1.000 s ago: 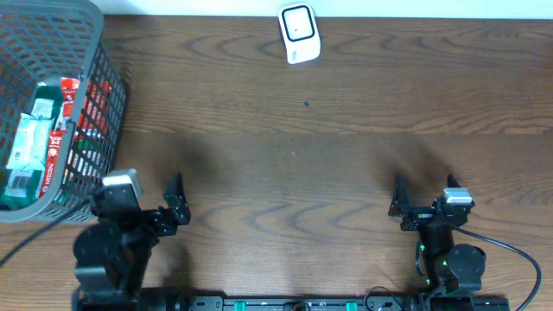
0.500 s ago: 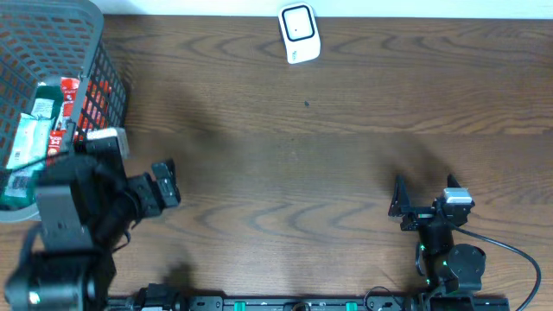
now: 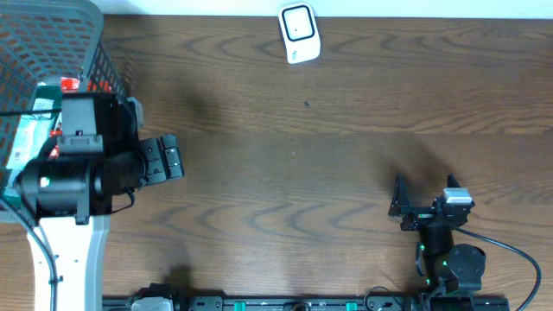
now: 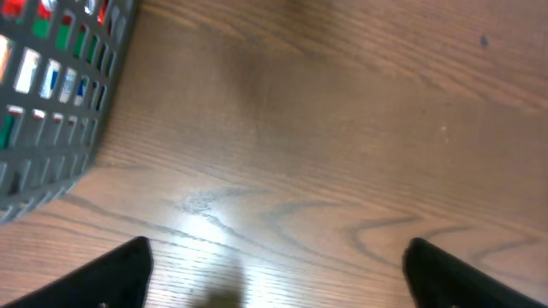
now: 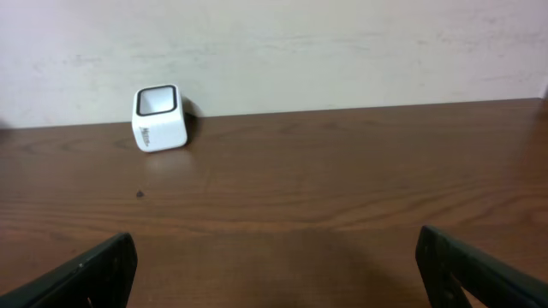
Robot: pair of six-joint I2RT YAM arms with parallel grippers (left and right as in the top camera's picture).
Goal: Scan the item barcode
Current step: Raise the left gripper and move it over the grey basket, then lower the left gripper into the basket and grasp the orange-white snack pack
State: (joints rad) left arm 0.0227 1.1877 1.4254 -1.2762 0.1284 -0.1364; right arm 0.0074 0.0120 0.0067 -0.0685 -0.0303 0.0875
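Showing dark wood-grain table [image 3: 346,155], pale wall [image 5: 342,43] behind, left tool [image 4: 278,274] and right tool [image 5: 278,269] released

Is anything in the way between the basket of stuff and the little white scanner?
No, nothing visible is in the way. Between the basket on the left and the scanner at the far edge, only bare wooden table shows.

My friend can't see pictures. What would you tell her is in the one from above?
The left gripper hovers open beside a gray basket of packets on a brown table. A small white scanner stands at the far edge, and the right gripper sits open near the front.
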